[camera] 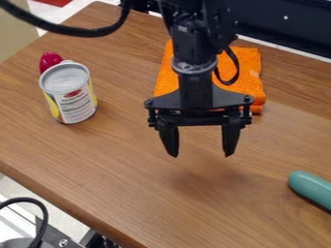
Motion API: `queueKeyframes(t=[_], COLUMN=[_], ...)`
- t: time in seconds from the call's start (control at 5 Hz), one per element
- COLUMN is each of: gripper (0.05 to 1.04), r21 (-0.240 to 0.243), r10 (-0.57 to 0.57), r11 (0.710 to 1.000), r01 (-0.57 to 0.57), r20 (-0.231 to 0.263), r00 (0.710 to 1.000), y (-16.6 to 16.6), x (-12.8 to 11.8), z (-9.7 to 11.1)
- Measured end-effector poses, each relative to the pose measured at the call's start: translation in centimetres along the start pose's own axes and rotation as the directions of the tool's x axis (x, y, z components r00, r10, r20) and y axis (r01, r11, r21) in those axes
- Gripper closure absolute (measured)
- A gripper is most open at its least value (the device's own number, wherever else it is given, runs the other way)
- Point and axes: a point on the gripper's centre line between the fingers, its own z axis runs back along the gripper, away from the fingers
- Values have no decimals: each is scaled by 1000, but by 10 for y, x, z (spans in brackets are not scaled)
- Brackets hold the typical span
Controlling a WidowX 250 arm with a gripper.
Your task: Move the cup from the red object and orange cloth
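The black gripper point(201, 154) hangs over the middle of the wooden table, its two fingers spread apart with nothing between them. Behind it lies the folded orange cloth point(244, 73), partly covered by the arm. A labelled metal can point(75, 102), the only cup-like thing in sight, stands upright at the left, well apart from the cloth. Just behind the can is a shiny red object point(49, 61), partly hidden by it; whether the two touch I cannot tell.
A teal rounded object point(311, 188) lies at the table's right edge. A black cable point(77, 32) loops across the upper left. The wooden table point(116, 179) ends in a slanting edge at the lower left, with metal equipment beyond it. A dark panel runs behind the table.
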Motion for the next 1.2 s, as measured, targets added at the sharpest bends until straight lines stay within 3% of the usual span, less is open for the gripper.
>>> queueKeyframes(t=[0.2, 0.4, 0.6, 0.8, 1.0, 1.2], gripper=[85, 85, 85, 85, 85, 85], r21=[12, 9, 6, -51, -64, -80], r10=[6, 91, 205, 287, 395, 490], r11=[1000, 996, 979, 958, 919, 871], r01=[-6, -91, -205, -283, -390, -485], r20=[-21, -39, -18, 106, 153, 203], r00=[1000, 995, 979, 952, 906, 847], y=[3, 20, 52, 88, 122, 148], x=[-3, 11, 31, 51, 64, 81], z=[-5, -2, 3, 18, 29, 53])
